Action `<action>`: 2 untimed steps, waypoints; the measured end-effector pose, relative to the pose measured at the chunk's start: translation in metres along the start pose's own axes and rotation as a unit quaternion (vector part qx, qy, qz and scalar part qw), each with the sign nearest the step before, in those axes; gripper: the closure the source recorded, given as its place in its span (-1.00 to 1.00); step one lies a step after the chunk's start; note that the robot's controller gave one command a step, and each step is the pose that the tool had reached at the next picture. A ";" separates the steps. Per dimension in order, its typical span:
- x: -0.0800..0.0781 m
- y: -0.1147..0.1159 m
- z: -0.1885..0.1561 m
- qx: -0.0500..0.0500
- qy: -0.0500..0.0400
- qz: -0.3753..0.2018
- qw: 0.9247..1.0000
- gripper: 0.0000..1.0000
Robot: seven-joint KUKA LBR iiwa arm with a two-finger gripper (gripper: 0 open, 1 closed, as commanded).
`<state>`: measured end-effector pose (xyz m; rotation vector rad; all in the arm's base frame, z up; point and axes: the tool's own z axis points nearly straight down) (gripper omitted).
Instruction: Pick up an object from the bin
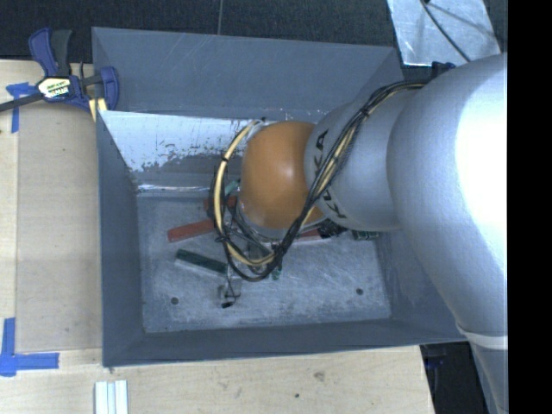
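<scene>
the tool (pixel 230 290) sits low at mid-floor of the bin (pixel 116 231), its opening hidden beneath the wrist, so i cannot tell. a dark green strip (pixel 201 262) lies just beside it, a reddish-brown strip (pixel 190 229) beyond. likely the reaching step; next calls for closing squarely on one strip.

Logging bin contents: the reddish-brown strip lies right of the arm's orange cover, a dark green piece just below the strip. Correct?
No. The camera view shows the reddish-brown strip left of the orange cover, not right; the dark green piece does lie just below the strip.
</scene>
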<state>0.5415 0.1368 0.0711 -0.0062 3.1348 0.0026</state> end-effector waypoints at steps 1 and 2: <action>0.000 0.000 0.000 -0.001 -0.001 0.001 1.000 1.00; 0.000 0.005 -0.148 0.001 0.002 -0.029 1.000 1.00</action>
